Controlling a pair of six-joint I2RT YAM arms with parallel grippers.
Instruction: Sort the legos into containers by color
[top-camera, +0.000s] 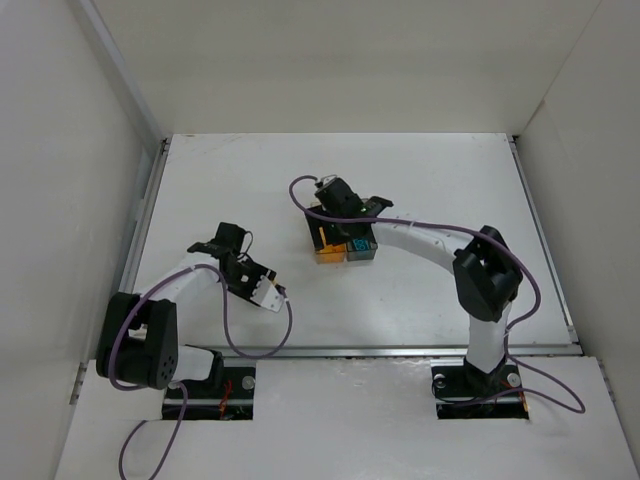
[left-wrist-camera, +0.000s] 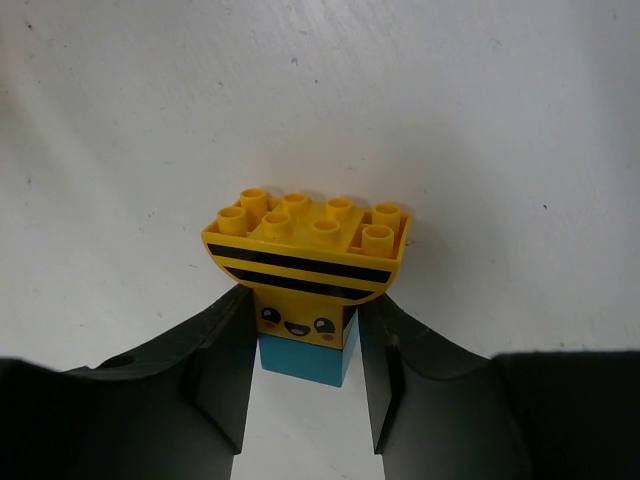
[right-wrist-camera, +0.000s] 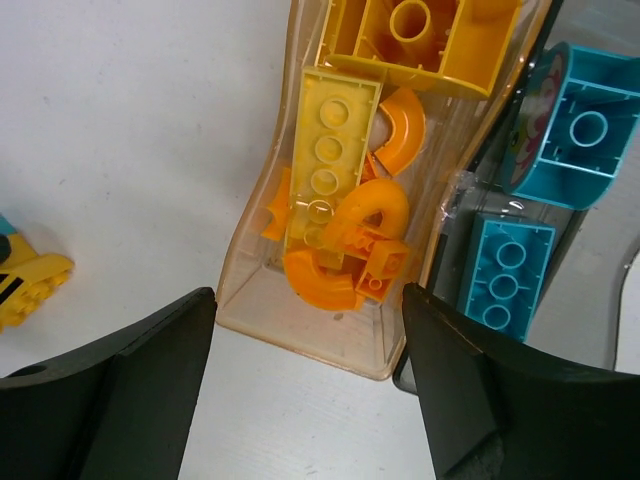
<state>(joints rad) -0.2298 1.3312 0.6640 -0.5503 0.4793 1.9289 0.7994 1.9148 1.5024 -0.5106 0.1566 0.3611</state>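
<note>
Pick-up step: left of the amber container on the counter, the left gripper has its jaws pinched on the striped yellow-and-teal lego stack, which probably next needs lifting rightward to that container, where the right gripper hovers, jaws wide and empty.

A white table is lying under me, its surface showing a few small dark specks up close. White walls are standing around it on three sides, and a metal rail is running along its near edge.
</note>
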